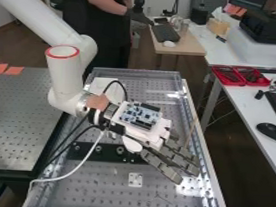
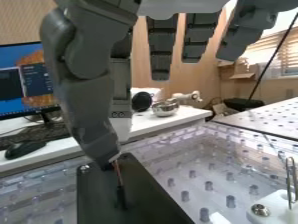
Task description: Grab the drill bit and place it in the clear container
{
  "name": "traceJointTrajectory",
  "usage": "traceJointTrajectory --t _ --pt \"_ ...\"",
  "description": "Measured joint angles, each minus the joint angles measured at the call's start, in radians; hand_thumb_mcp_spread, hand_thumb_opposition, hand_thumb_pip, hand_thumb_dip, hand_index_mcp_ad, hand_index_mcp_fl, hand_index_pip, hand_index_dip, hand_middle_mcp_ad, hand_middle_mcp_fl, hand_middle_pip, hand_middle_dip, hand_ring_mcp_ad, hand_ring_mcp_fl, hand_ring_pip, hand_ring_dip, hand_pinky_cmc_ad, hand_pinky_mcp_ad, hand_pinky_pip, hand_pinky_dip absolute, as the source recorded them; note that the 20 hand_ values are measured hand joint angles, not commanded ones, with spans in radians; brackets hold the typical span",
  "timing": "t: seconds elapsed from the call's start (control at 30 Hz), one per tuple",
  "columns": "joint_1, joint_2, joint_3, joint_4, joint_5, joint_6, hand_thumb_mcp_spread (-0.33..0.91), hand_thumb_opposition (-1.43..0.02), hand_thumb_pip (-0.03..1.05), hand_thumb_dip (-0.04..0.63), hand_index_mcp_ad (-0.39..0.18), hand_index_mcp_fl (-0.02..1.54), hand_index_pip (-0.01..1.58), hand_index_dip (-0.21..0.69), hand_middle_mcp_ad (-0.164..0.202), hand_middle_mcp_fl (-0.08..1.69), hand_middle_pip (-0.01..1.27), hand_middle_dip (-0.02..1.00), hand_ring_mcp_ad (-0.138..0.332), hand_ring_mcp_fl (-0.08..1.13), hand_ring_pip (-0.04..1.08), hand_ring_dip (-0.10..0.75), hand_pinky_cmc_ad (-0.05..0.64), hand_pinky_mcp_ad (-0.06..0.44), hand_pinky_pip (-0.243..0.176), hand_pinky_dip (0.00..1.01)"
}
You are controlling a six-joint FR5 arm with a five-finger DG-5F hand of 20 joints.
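The hand (image 1: 172,161) is low over the right part of the bench, its dark fingers reaching toward the near right. In the wrist view the hand (image 2: 90,107) has its thumb and one finger together at their tips, pinching the top of a thin reddish drill bit (image 2: 119,173). The bit points down over a black plate (image 2: 143,200); whether its dark lower end touches the plate, I cannot tell. The other fingers hang straighter, apart from the bit. Clear, see-through material (image 1: 147,73) with rows of holes spans the bench; I cannot tell whether this is the clear container.
A black bar with round holes (image 1: 106,152) lies beside the hand. Cables (image 1: 68,174) loop from the wrist over the bench's left side. A metal loop on a white block (image 2: 273,207) stands near the plate. Red trays (image 1: 240,76) and a mouse (image 1: 271,131) sit on the side table.
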Motion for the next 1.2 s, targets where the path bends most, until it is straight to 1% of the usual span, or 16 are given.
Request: traceJointTrajectory --t 0.07,0.1,0.17,0.27,0.3,0.33,0.43,0.47,0.53,0.77,0.9,1.07,1.2 --pt "0.000 0.000 -0.004 0.009 0.001 0.000 0.69 -0.88 0.39 0.265 -0.202 0.60 1.23 0.356 0.065 0.19 0.16 0.16 0.113 0.02 0.10 -0.030 0.225 0.211 -0.105 0.18" --pt "0.001 0.000 -0.006 0.013 0.004 0.000 0.70 -0.90 0.39 0.265 -0.202 0.62 1.20 0.354 0.065 0.18 0.15 0.16 0.113 0.02 0.10 -0.030 0.225 0.208 -0.105 0.18" --pt "0.001 0.001 -0.007 0.015 0.006 -0.002 0.69 -0.91 0.39 0.265 -0.202 0.66 1.18 0.346 0.065 0.22 0.15 0.16 0.113 0.02 0.10 -0.030 0.225 0.208 -0.105 0.18" --pt "0.001 0.001 -0.007 0.019 0.001 -0.002 0.69 -0.93 0.39 0.265 -0.204 0.69 1.16 0.332 0.063 0.22 0.16 0.16 0.113 0.02 0.10 -0.030 0.222 0.208 -0.105 0.18" --pt "0.001 0.002 -0.006 0.017 0.001 -0.003 0.69 -0.93 0.39 0.265 -0.202 0.71 1.15 0.332 0.063 0.22 0.16 0.17 0.113 0.02 0.10 -0.030 0.225 0.208 -0.101 0.17" --pt "0.001 0.005 -0.006 0.015 0.001 -0.002 0.70 -0.94 0.39 0.265 -0.202 0.71 1.14 0.332 0.066 0.22 0.16 0.17 0.113 0.02 0.10 -0.030 0.225 0.208 -0.089 0.18" --pt "0.001 0.019 -0.006 0.013 0.003 0.005 0.70 -0.95 0.39 0.265 -0.202 0.71 1.13 0.332 0.066 0.23 0.16 0.17 0.112 0.02 0.10 -0.030 0.222 0.208 -0.089 0.18" --pt "0.001 0.023 -0.006 0.012 0.003 0.004 0.71 -0.95 0.39 0.265 -0.204 0.74 1.13 0.332 0.066 0.25 0.16 0.17 0.112 0.02 0.10 -0.030 0.225 0.211 -0.089 0.18" --pt "0.002 0.047 -0.010 0.011 0.002 -0.003 0.72 -0.97 0.39 0.265 -0.202 0.77 1.10 0.332 0.066 0.25 0.16 0.17 0.113 0.03 0.11 -0.030 0.222 0.211 -0.089 0.18" --pt "0.012 0.136 -0.034 -0.001 -0.005 -0.028 0.72 -0.97 0.39 0.265 -0.202 0.77 1.08 0.332 0.066 0.25 0.16 0.17 0.113 0.03 0.11 -0.031 0.222 0.211 -0.089 0.18" --pt "0.025 0.201 -0.063 -0.003 -0.009 -0.052 0.72 -0.99 0.39 0.265 -0.204 0.82 1.05 0.332 0.066 0.25 0.16 0.17 0.113 0.03 0.11 -0.028 0.225 0.208 -0.089 0.18" --pt "0.046 0.264 -0.098 0.007 -0.017 -0.076 0.72 -1.00 0.39 0.265 -0.202 0.83 1.02 0.337 0.068 0.25 0.16 0.17 0.113 0.03 0.11 -0.028 0.225 0.213 -0.089 0.18" --pt "0.076 0.319 -0.133 0.029 -0.035 -0.098 0.73 -1.00 0.39 0.265 -0.202 0.84 1.01 0.347 0.068 0.25 0.16 0.17 0.113 0.03 0.11 -0.028 0.225 0.213 -0.091 0.18"
